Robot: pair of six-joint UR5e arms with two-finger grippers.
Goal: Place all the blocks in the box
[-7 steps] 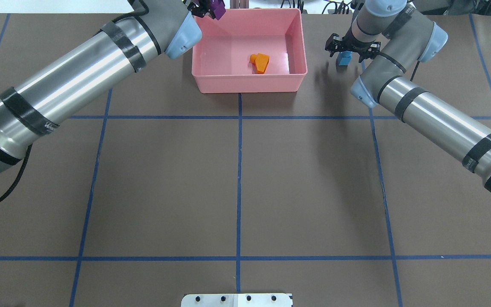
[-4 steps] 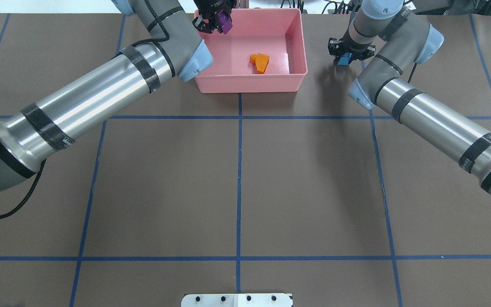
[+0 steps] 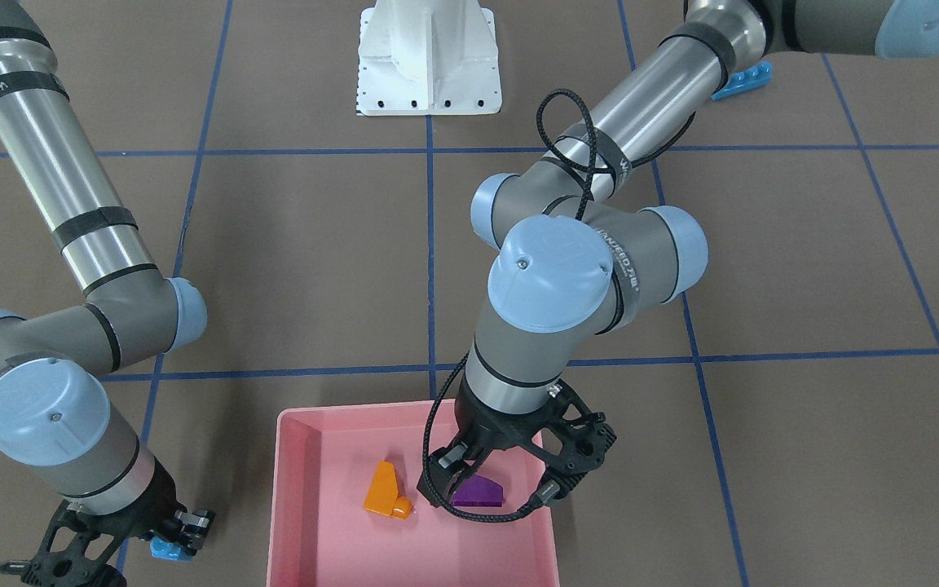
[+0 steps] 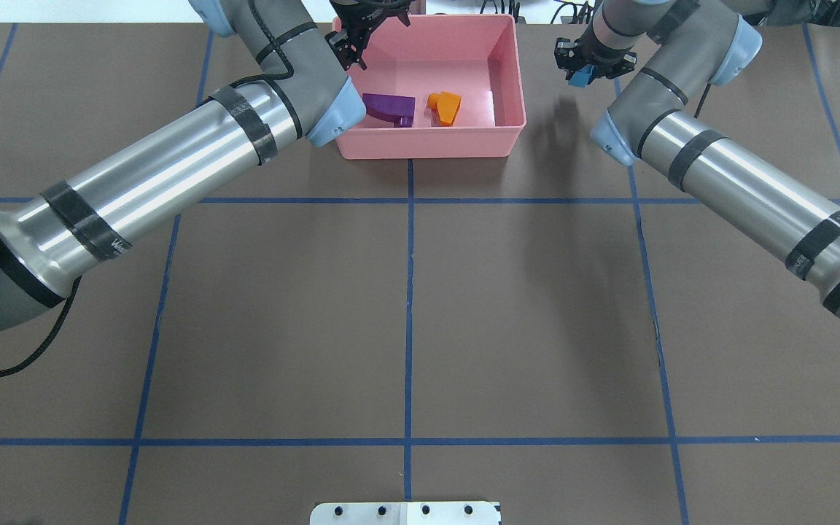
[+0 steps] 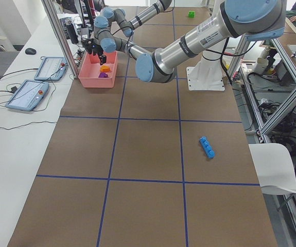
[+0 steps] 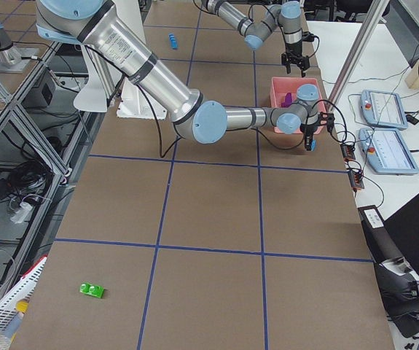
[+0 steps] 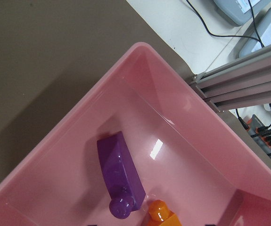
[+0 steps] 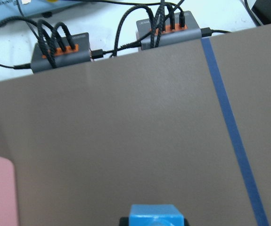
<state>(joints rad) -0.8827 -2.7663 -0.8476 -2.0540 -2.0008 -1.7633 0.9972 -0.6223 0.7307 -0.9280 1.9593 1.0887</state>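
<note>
The pink box (image 4: 509,135) stands at the table's far middle. The orange block (image 4: 445,107) and the purple block (image 4: 389,108) lie inside it, side by side; both also show in the left wrist view, purple (image 7: 121,176) and orange (image 7: 161,214). My left gripper (image 4: 375,22) is open and empty above the box's far left corner. My right gripper (image 4: 585,68) is shut on the small blue block (image 4: 580,75), held to the right of the box; the right wrist view shows it (image 8: 154,216) between the fingers. The long blue block (image 5: 207,146) and the green block (image 6: 91,290) lie far off on the table.
The white robot base (image 3: 429,57) stands at the near table edge. Cable hubs (image 8: 168,30) and tablets (image 5: 37,77) lie beyond the far edge, behind the box. A metal frame post (image 7: 239,80) stands by the box's far corner.
My left gripper carried the purple block over the box and let it go; it now lies in the box. My right gripper closed on the small blue block and lifted it.
</note>
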